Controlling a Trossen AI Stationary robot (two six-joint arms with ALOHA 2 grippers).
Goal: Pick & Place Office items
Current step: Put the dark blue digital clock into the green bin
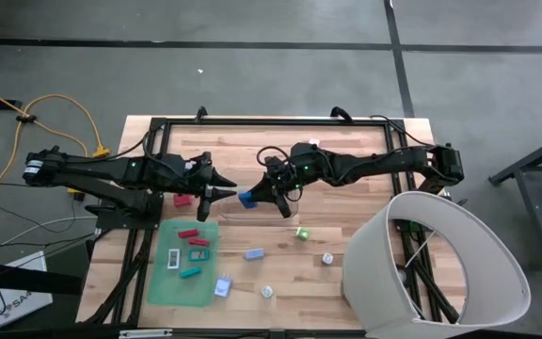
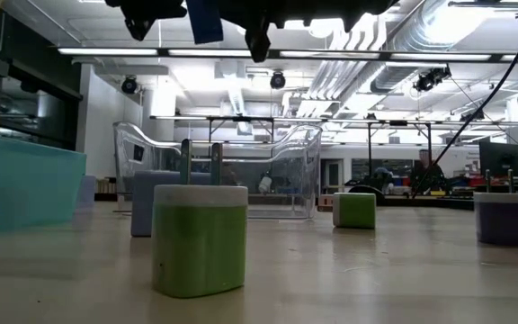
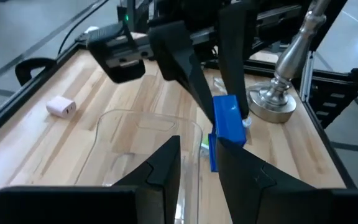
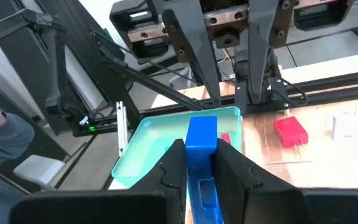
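A blue office item (image 1: 247, 199), a small block with a thin strip along it, hangs in the air over the clear bin (image 1: 257, 213) at mid-table. My right gripper (image 1: 260, 197) reaches in level from the table's right and is shut on it. My left gripper (image 1: 232, 190) comes level from the left, tip to tip with the right one. Its fingers stand a small gap apart (image 3: 197, 149), with the blue item (image 3: 229, 121) at the tip of one finger. More office items lie in the green tray (image 1: 163, 287) and on the wood. My right gripper pinches the blue item by its two flat sides (image 4: 201, 144) between its two fingers, level from the table's right, with the fingers lying along it. The block end (image 3: 227, 115) sticks out past the fingertips toward my left gripper. The item is lifted clear above the bin. My left gripper has one fingertip (image 3: 232, 149) right beside the blue item's lower edge; whether it touches the item I cannot tell.
Red, teal and white pieces lie in the green tray. A red piece (image 1: 183, 200), a blue one (image 1: 254, 253), a green one (image 1: 301, 233) and white ones (image 1: 327, 257) lie on the wood. A big white lampshade (image 1: 440, 268) stands at the front right.
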